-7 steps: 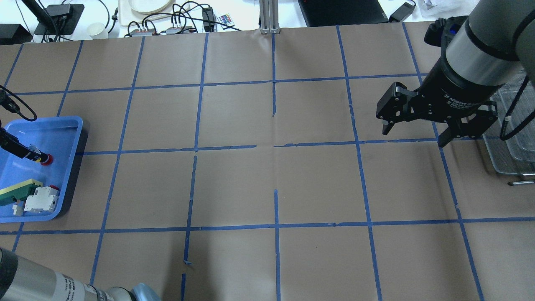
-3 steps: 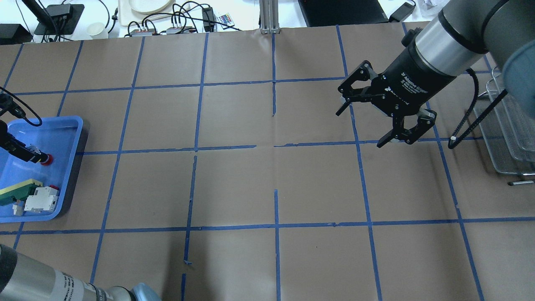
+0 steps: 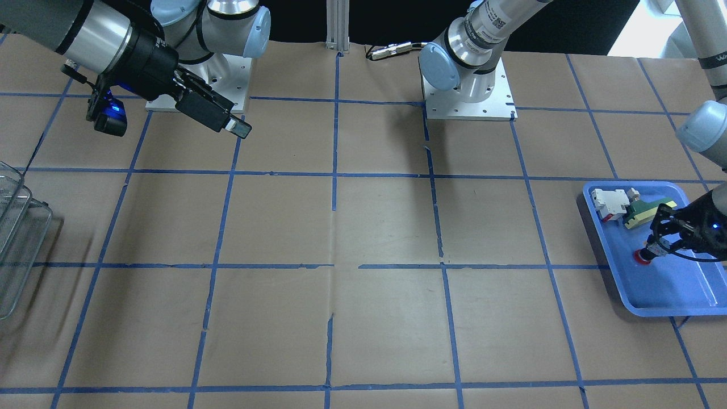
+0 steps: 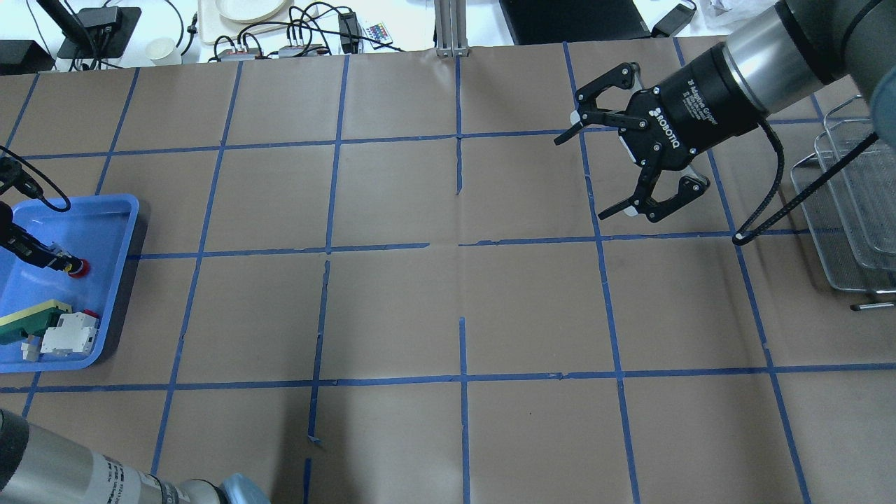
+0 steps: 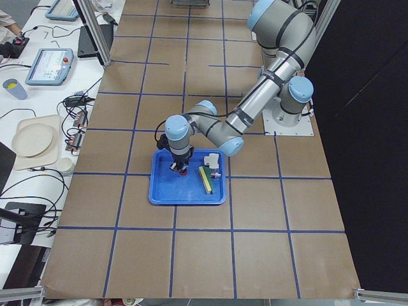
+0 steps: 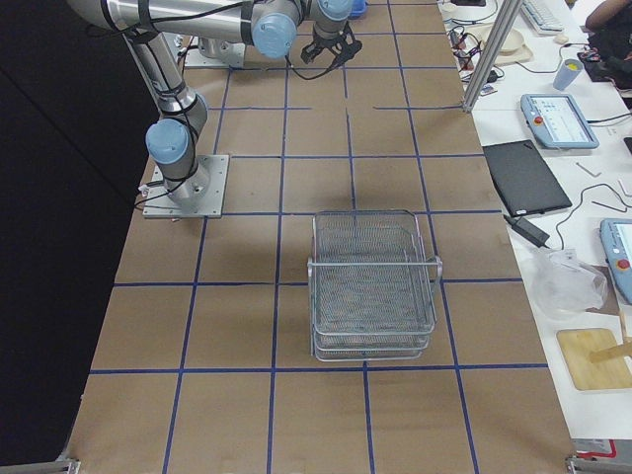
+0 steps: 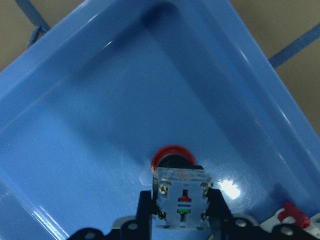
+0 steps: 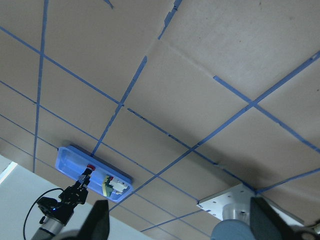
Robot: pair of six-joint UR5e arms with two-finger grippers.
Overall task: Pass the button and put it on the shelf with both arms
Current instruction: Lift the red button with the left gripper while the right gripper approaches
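1. Hard to see: the overhead view clips the left gripper (image 7: 181,197) at the frame's left edge; only its finger ends and the red cap show there. The shelf (image 6: 373,286) is cut off in both the overhead and front-facing views and is whole only from the robot's right end.
2. We cannot tell whether the cap touches the floor of the blue tray (image 4: 130,207) or hangs just above it.
3. Left gripper: clamped on the button (image 7: 180,182), one finger on each side of its grey-clear block; the red cap points away from the wrist camera, toward the tray floor.
4. The button sits inside the tray, apart from the white-and-red switch block (image 4: 68,332) and the green-and-yellow piece (image 4: 28,318); those two lie side by side nearer the robot.
5. Right gripper (image 4: 584,175): jaws spread wide, nothing between them; it hangs above the table (image 4: 392,308), touching nothing. It is well apart from the tray and nearer the shelf.
6. Left arm (image 5: 242,115): stretched far out from its base, wrist turned down over the tray.
7. Right arm (image 4: 763,42): enters from the overhead view's upper right, with the tool aimed toward the table's middle. Its wrist camera looks across the table to the far tray; its own fingers are only blurred shapes at the bottom edge.
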